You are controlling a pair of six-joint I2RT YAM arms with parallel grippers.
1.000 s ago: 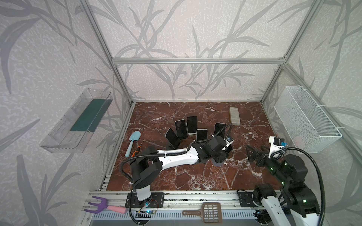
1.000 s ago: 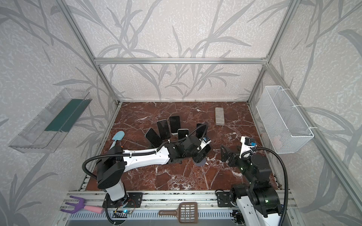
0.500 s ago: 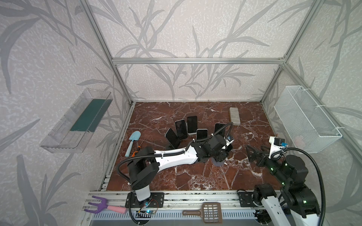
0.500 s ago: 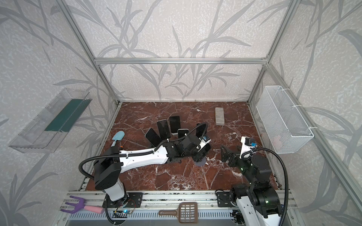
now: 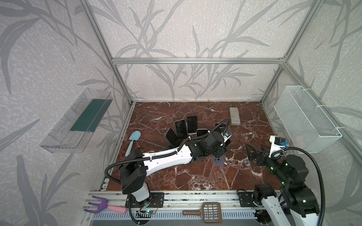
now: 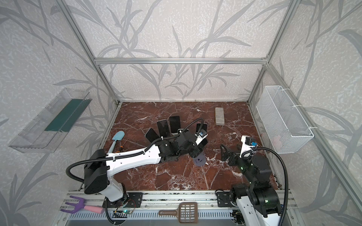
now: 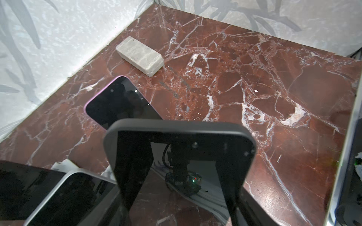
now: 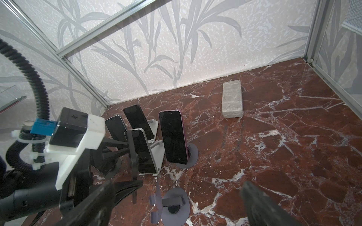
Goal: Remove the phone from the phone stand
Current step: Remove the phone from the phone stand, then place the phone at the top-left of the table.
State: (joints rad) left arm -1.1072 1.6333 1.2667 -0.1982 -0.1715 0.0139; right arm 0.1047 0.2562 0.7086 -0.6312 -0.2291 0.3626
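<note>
A phone in a dark grey case sits between the fingers of my left gripper, which is shut on its sides. In the right wrist view the same phone shows edge-on, lifted clear of the floor. Below and beside it stands the empty grey phone stand, a round base with an upright plate, seen in both top views. The left gripper hangs just behind the stand. My right gripper is open, low over the floor, facing the stand.
Several other phones lean on stands behind the left gripper, a purple-edged one nearest. A grey block lies at the back right. A blue shovel lies at the left edge. A wire basket hangs on the right wall.
The left gripper has shifted slightly towards the back with the phone in it. The right arm has not moved.
</note>
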